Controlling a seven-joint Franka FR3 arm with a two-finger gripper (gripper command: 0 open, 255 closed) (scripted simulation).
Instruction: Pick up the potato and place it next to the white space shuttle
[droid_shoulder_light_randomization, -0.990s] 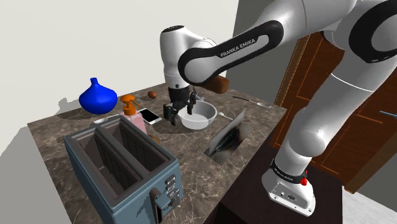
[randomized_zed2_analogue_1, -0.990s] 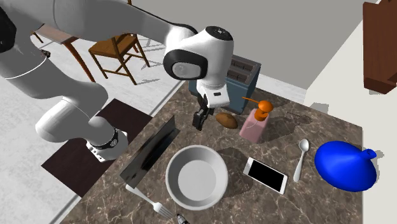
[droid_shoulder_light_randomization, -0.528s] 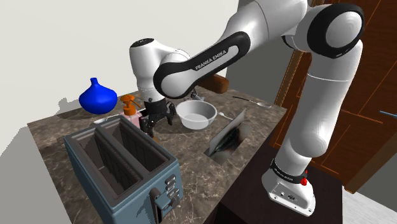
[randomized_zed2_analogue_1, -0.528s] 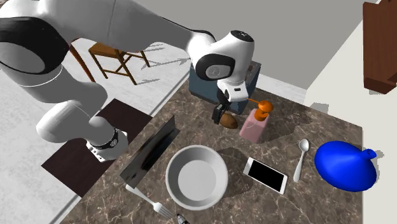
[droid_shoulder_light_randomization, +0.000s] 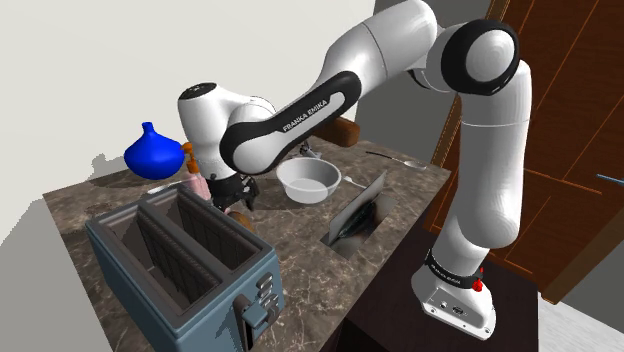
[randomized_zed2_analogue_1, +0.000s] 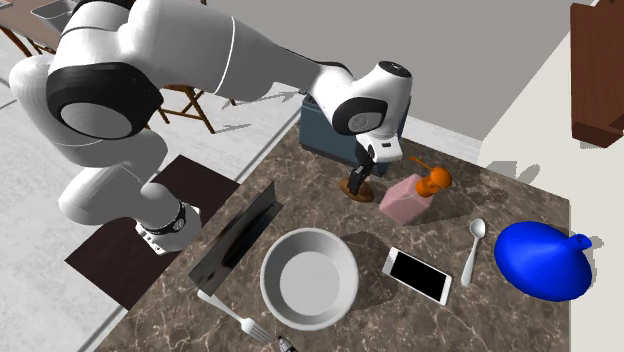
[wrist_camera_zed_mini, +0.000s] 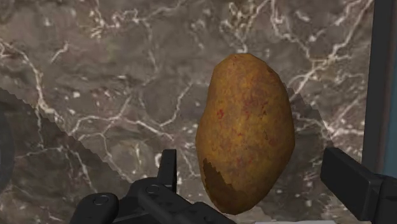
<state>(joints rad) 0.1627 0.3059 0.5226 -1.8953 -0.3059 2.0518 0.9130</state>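
Pincer is wide open, straddling the potato lying on the worktop; neither finger touches it. It sits between the fingers, its long axis crosswise to the closing line, so I reckon closing takes the narrow width. Toaster is just beside one finger; I'd watch the clearance.

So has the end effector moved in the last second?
Yes. In the shoulder view the end effector has gone left, away from the white bowl, and now straddles the potato.
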